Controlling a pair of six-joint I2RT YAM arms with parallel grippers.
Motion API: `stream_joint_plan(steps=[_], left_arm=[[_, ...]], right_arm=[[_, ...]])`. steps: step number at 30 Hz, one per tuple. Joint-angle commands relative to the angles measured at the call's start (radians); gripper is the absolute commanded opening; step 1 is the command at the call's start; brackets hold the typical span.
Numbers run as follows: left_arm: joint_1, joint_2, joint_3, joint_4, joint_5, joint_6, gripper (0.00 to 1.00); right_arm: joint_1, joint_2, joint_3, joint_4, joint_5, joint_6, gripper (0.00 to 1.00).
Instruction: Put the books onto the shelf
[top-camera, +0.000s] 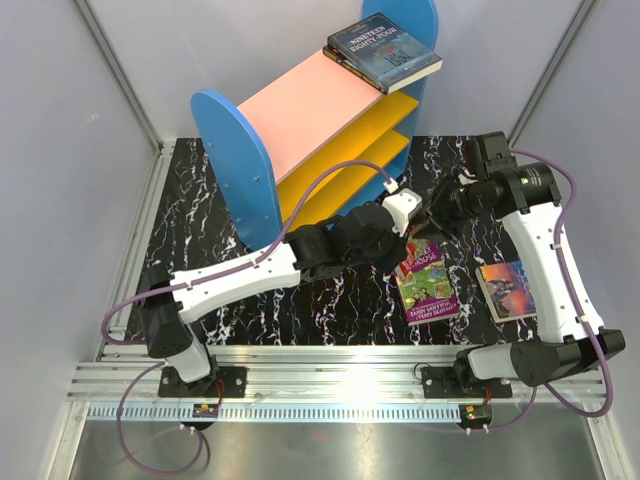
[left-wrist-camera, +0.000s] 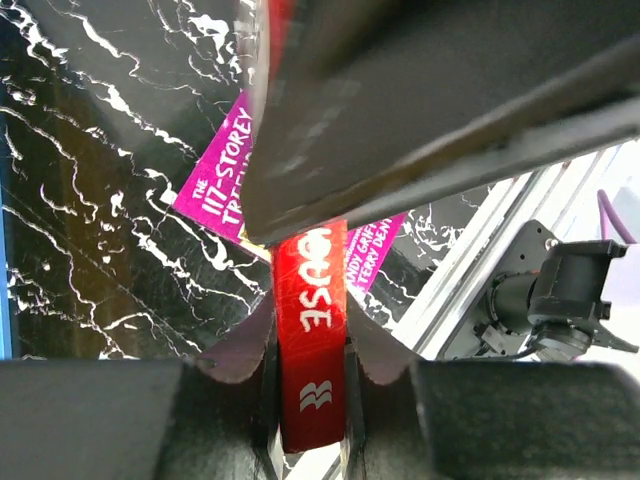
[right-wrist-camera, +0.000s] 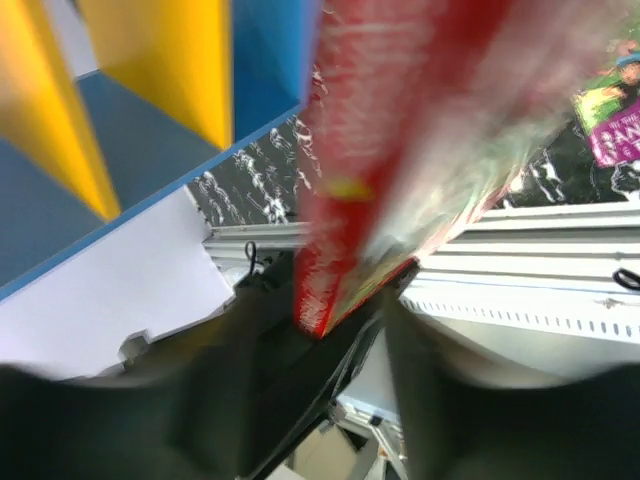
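Above the tabletop (top-camera: 330, 300), pinching the red Treehouse book (left-wrist-camera: 312, 330) by its spine with the left hand (left-wrist-camera: 310, 360); right hand (right-wrist-camera: 320, 340) grip, cannot tell. Judging two books (top-camera: 385, 50) done atop the shelf (top-camera: 300, 110); two paperbacks (top-camera: 428, 285) lying flat, waiting.

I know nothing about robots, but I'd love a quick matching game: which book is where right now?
Books:
1. red book
2. purple book
3. Nineteen Eighty-Four

Places:
A. lying on top of the shelf
B. lying flat on the table
C. gripped by its spine in the jaws of the left gripper

Pairs: 1-C, 2-B, 3-A
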Motion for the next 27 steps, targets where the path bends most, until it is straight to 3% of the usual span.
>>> stream_joint_plan(steps=[1,3,6,11,16,20,24,27], left_arm=[[0.0,-0.037,0.038,0.042,-0.037,-0.035,0.0],[0.003,-0.042,0.048,0.01,-0.045,-0.061,0.0],[0.003,-0.062,0.054,-0.01,-0.036,-0.089,0.0],[0.04,-0.102,0.081,-0.024,0.022,-0.202,0.0],[0.127,-0.169,0.092,0.042,0.128,-0.353,0.0],[0.181,-0.198,0.129,0.103,0.163,-0.474,0.0],[0.263,-0.22,0.15,0.233,0.231,-0.635,0.0],[0.282,-0.22,0.178,0.307,0.249,-0.732,0.0]], right_arm=[[0.013,-0.018,0.098,-0.159,-0.093,-0.021,0.66],[0.012,0.028,0.223,-0.188,-0.015,-0.033,0.98],[-0.014,0.102,0.433,-0.236,0.086,-0.062,1.0],[-0.144,0.128,0.604,-0.189,0.045,-0.038,1.0],[-0.285,-0.056,0.491,0.053,-0.006,0.033,1.0],[-0.287,-0.217,0.324,0.268,0.028,0.123,1.0],[-0.287,-0.36,0.01,0.536,-0.045,0.267,1.0],[-0.287,-0.463,-0.245,0.792,-0.127,0.514,1.0]])
